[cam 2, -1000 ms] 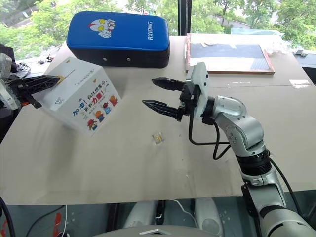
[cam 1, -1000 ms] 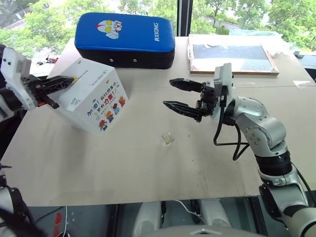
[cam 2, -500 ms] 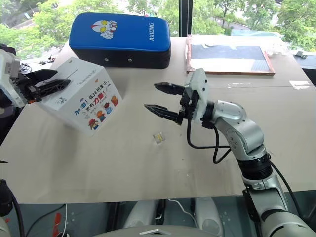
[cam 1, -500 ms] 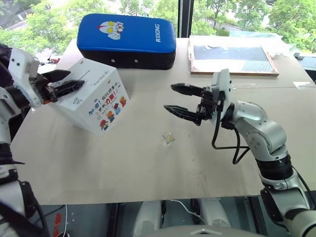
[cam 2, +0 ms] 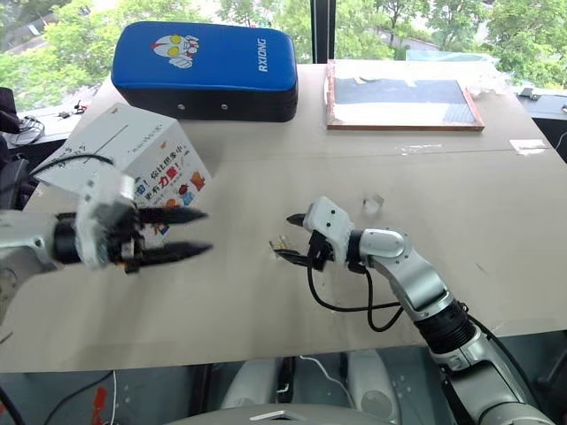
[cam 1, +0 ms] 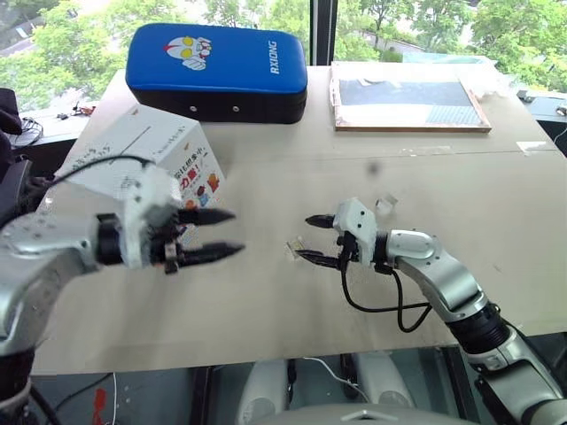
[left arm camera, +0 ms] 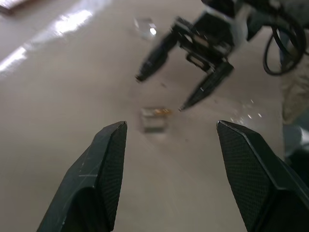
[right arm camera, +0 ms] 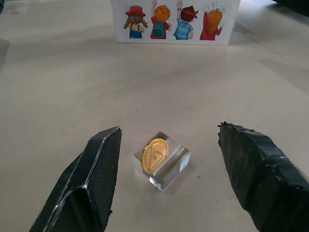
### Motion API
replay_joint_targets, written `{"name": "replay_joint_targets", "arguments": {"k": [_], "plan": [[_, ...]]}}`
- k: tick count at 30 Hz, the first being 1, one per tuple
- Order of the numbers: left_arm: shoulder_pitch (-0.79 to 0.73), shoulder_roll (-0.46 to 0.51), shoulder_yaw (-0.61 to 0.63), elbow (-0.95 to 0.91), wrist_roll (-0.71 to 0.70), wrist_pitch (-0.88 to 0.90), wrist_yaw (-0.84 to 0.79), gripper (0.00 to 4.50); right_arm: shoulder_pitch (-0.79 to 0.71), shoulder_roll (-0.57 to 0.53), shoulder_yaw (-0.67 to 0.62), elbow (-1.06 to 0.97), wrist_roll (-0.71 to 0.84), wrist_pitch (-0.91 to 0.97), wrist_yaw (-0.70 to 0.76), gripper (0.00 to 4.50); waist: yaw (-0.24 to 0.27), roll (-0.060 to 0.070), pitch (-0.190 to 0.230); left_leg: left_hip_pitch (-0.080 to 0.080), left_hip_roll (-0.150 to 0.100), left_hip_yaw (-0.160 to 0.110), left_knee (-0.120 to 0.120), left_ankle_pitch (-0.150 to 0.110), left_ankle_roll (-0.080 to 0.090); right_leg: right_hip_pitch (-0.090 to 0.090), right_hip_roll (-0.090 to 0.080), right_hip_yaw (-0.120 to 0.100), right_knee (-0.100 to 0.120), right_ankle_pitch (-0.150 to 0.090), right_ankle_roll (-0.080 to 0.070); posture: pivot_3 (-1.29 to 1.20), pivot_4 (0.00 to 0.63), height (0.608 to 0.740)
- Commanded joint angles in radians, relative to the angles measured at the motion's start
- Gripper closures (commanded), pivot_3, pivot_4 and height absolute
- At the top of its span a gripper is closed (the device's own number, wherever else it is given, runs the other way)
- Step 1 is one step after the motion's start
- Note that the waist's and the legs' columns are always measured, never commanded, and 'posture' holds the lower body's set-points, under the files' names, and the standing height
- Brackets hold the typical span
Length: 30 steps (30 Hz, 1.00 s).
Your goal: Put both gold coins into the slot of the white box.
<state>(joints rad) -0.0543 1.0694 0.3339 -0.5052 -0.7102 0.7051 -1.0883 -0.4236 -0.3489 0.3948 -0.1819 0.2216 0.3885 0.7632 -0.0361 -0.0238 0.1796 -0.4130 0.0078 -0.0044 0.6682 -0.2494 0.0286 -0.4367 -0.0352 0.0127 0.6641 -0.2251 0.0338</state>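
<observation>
We see one gold coin (right arm camera: 154,155) leaning on a clear block (right arm camera: 170,169) on the table (cam 1: 266,301), between the spread fingers of our right gripper (right arm camera: 169,174); our left gripper (cam 1: 208,235) also gapes, empty, beside the white box (cam 1: 146,150); this coin is not yet grasped or slotted

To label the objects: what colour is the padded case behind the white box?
Blue padded case, with a cartoon figure; clearest in the left eye view.

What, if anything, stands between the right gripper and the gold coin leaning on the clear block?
Nothing visible. The right gripper is open, its fingers on either side of the gold coin, which leans against the small clear block on the table. The gap in front of it is unobstructed.
</observation>
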Motion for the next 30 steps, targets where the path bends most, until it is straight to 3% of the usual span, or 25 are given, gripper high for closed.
{"name": "replay_joint_targets", "arguments": {"k": [1,22,23,25,28,30], "plan": [[0.027,-0.019,-0.045,-0.050,0.072,-0.048,0.050,1.51,0.002,0.015,0.006,-0.019,-0.023,-0.022,-0.006,1.04,0.001,0.000,0.000,0.001,0.000,0.001,0.000,0.000,0.000,0.001,0.000,0.000,0.000,0.000,0.000,0.00,0.150,0.740],[0.058,-0.046,-0.123,-0.048,0.159,-0.077,0.078,1.51,-0.015,0.046,0.009,0.045,-0.108,-0.007,-0.010,1.04,0.004,0.000,0.000,0.001,0.000,-0.001,0.001,0.000,0.000,0.003,0.000,-0.002,-0.001,0.000,0.000,0.00,0.150,0.740],[0.059,-0.047,-0.122,-0.047,0.159,-0.078,0.077,1.43,-0.015,0.047,0.007,0.047,-0.108,-0.007,-0.008,1.60,0.004,0.000,0.000,0.001,0.000,-0.001,0.001,0.000,0.000,0.003,0.000,-0.002,-0.001,0.000,0.000,0.00,0.150,0.740],[0.058,-0.051,-0.118,-0.045,0.155,-0.077,0.077,1.43,-0.016,0.050,0.005,0.050,-0.107,-0.005,-0.006,2.31,0.004,0.000,0.000,0.001,0.000,-0.001,0.001,0.000,0.000,0.002,0.000,-0.002,-0.001,0.000,0.000,0.00,0.150,0.740],[0.054,-0.054,-0.117,-0.043,0.152,-0.077,0.076,1.43,-0.017,0.050,0.003,0.055,-0.106,-0.002,-0.003,3.93,0.004,0.000,0.000,0.001,0.000,-0.001,0.001,0.000,0.000,0.003,0.000,-0.003,-0.001,0.000,0.000,0.00,0.150,0.740],[0.050,-0.055,-0.118,-0.042,0.153,-0.077,0.075,1.43,-0.017,0.049,0.002,0.057,-0.106,-0.003,-0.001,4.39,0.004,0.000,0.000,0.001,0.000,-0.001,0.001,0.000,0.000,0.003,0.000,-0.003,-0.001,0.000,0.000,0.00,0.150,0.740]]}}
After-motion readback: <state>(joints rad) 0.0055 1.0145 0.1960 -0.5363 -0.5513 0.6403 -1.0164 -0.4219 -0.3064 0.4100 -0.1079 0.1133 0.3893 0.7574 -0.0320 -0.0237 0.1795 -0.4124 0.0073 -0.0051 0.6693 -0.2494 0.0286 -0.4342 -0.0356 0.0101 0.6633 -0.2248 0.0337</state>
